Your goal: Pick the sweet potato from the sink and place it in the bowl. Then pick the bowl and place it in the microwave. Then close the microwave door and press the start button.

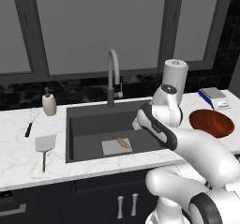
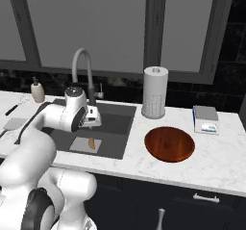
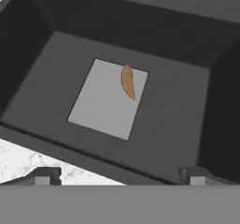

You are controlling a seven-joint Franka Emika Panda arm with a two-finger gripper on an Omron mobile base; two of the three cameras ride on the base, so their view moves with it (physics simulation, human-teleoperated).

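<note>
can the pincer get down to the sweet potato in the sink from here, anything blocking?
Probably yes. The pincer hangs open over the sink, looking down at the sweet potato, which lies alone on the light square at the basin floor. Nothing sits between them; the faucet stands behind, off the path.

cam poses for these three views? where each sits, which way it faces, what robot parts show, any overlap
Left base view: behind-left of the arm, facing forward-down at the sink; arm at lower right.
Right base view: behind-right, same counter, bowl central; arm at lower left.
Hand view: on the hand, looking down into the basin; open gripper with fingertips at bottom.
Shared: all show the sweet potato on the light square.
</note>
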